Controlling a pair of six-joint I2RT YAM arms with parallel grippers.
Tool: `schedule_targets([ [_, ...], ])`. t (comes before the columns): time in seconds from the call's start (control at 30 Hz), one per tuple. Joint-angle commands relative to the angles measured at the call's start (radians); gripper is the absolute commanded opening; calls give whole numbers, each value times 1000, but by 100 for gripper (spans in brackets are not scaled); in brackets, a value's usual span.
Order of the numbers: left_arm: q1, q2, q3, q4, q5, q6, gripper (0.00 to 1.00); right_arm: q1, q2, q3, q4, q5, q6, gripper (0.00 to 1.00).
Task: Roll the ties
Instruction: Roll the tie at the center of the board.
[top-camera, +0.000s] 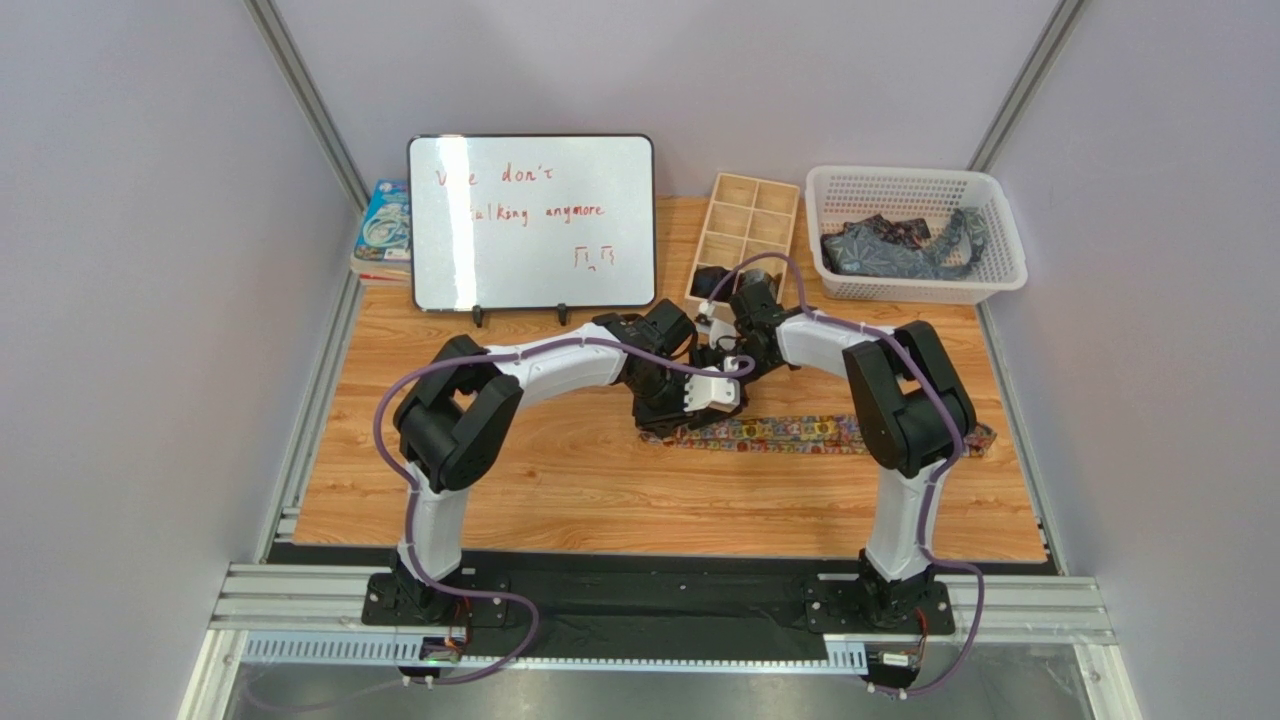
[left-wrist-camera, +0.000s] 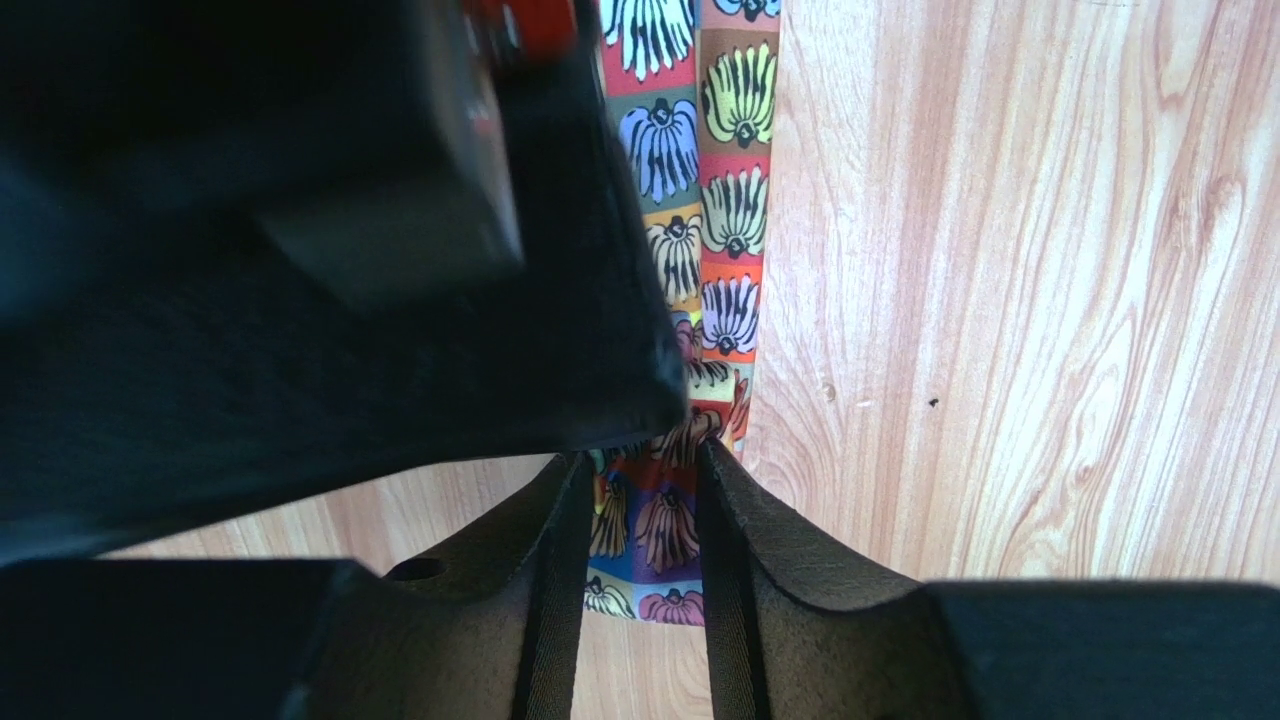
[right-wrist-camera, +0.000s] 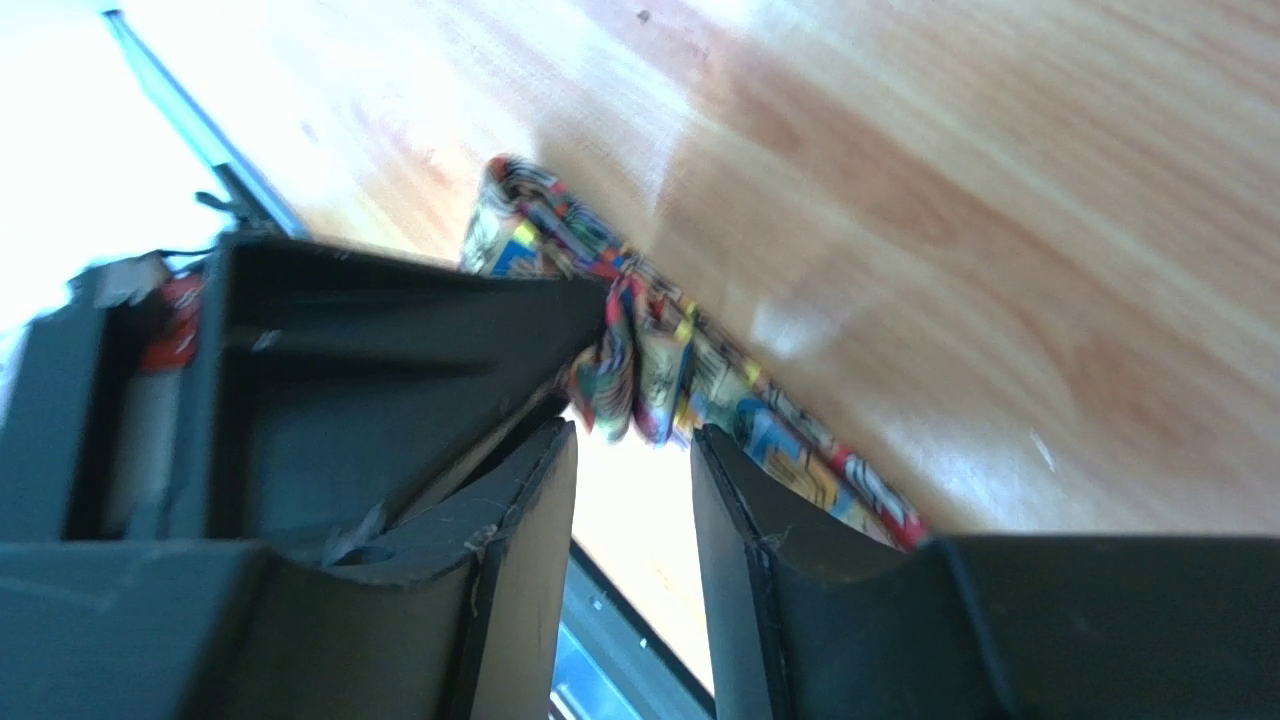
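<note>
A multicoloured floral tie lies flat across the wooden table, running right from the two grippers. My left gripper points down at its left end. In the left wrist view the narrow end of the tie shows through the gap between the fingers, lying on the table beyond their tips, so this gripper is open and holds nothing. My right gripper hovers close behind. In its own view it is open and holds nothing, with a bunched fold of the tie just past its tips.
A white basket at the back right holds dark ties. A wooden compartment tray stands behind the grippers. A whiteboard stands at the back left, with a book beside it.
</note>
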Motion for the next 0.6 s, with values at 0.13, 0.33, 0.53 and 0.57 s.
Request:
schedule_targets([
  [0.13, -11, 11, -10, -7, 17, 22, 38, 34, 36, 0, 87, 25, 60, 36],
  [0.33, -11, 6, -13, -2, 10, 2, 42, 32, 45, -20, 113, 1, 105, 19],
  [0.53, 56, -66, -23, 19, 52, -67, 68, 17, 60, -33, 72, 7, 62, 0],
  [0.57, 72, -102, -32, 28, 57, -69, 70, 15, 63, -33, 66, 8, 57, 0],
])
